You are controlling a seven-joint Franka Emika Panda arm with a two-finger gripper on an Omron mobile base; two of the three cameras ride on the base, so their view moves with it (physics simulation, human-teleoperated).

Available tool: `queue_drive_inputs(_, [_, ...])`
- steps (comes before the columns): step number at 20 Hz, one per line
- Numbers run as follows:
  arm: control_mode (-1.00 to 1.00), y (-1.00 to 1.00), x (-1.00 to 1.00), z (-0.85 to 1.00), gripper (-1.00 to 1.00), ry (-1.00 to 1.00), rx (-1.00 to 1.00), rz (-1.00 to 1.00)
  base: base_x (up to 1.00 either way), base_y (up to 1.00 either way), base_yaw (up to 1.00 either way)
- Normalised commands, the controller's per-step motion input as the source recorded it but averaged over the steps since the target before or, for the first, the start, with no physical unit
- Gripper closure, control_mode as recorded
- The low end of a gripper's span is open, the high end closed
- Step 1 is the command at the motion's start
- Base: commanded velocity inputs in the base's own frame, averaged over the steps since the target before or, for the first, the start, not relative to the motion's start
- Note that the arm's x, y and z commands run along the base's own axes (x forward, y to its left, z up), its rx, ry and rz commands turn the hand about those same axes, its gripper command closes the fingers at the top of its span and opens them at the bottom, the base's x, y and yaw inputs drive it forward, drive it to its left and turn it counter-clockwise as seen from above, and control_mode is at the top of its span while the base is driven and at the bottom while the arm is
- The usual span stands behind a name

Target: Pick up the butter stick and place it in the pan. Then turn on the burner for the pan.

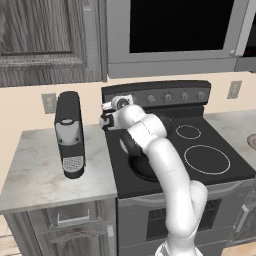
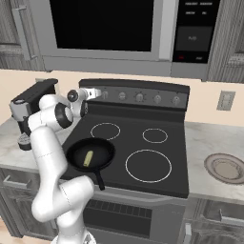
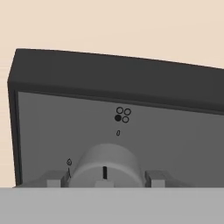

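The black pan (image 2: 103,148) sits on the stove's front left burner, its handle pointing toward the front edge. Inside it lies the pale yellow butter stick (image 2: 88,158). In the left base view my arm covers most of the pan (image 1: 142,172). My gripper (image 2: 98,92) (image 1: 131,99) reaches to the leftmost knob of the stove's back panel. In the hand view the grey knob (image 3: 105,162) stands between my fingertips (image 3: 54,179), which press its two sides. The knob's pointer line is upright under the "0" mark.
A dark coffee machine (image 1: 69,132) stands on the counter left of the stove. Other knobs (image 2: 139,97) line the back panel to the right. Three burner rings (image 2: 148,166) lie bare. A round plate (image 2: 228,168) rests on the right counter. The microwave (image 2: 102,28) hangs overhead.
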Motion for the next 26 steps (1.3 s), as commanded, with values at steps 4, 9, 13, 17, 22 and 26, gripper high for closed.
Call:
queue_drive_inputs(4, [-1.0, -0.21, 0.12, -0.03, 1.0, 0.0, -0.05, 0.1, 0.0, 0.0, 0.0])
queue_drive_inputs(9, [-1.0, -0.14, 0.11, -0.04, 1.0, 0.0, -0.09, 0.09, 0.0, 0.0, 0.0])
queue_drive_inputs(13, [-1.0, -0.12, 0.08, -0.07, 1.0, 0.0, -0.11, 0.11, 0.0, 0.0, 0.0])
queue_drive_inputs(17, [-1.0, -0.14, 0.09, -0.09, 1.0, 0.0, -0.1, 0.15, 0.0, 0.0, 0.0])
queue_drive_inputs(22, [-1.0, -0.08, 0.04, -0.15, 1.0, 0.0, -0.16, 0.22, 0.0, 0.0, 0.0])
queue_drive_inputs(26, [-1.0, 0.0, 0.03, -0.08, 1.0, 0.0, -0.17, 0.2, 0.0, 0.0, 0.0])
